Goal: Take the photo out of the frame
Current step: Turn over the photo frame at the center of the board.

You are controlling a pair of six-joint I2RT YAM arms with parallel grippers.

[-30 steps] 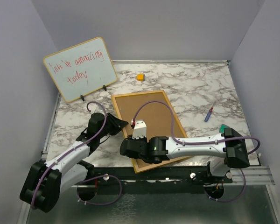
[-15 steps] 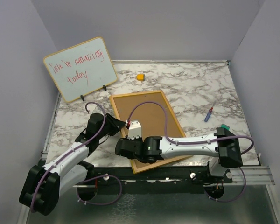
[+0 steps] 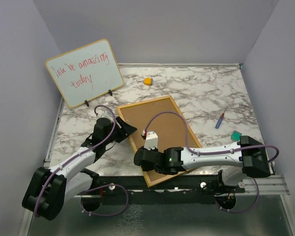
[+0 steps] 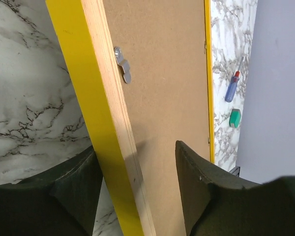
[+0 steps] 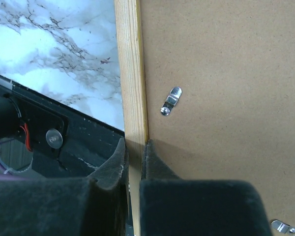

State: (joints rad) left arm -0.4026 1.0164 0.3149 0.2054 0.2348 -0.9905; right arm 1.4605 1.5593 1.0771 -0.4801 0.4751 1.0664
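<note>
The frame (image 3: 162, 125) lies back up on the marble table, its brown board and thin yellow border showing. The photo is hidden under that board. My left gripper (image 3: 129, 129) is open at the frame's far-left edge. In the left wrist view its fingers (image 4: 201, 191) straddle the yellow side (image 4: 96, 123), with a gap on the board side. My right gripper (image 3: 140, 156) is shut on the same long edge nearer the table's front. The right wrist view shows its pads (image 5: 157, 164) pinching the wooden edge (image 5: 130, 73). Small metal clips (image 5: 169, 101) sit on the backing.
A whiteboard (image 3: 83, 73) with red handwriting leans at the back left. A small yellow block (image 3: 147, 81) lies behind the frame. A blue and red screwdriver (image 3: 220, 120) and a green object (image 3: 236, 134) lie on the right. The frame's near corner overhangs the table's front edge (image 3: 187, 173).
My right gripper has closed on the frame's edge and my left gripper has opened. The frame has turned and slid a little to the right and toward the front edge.
</note>
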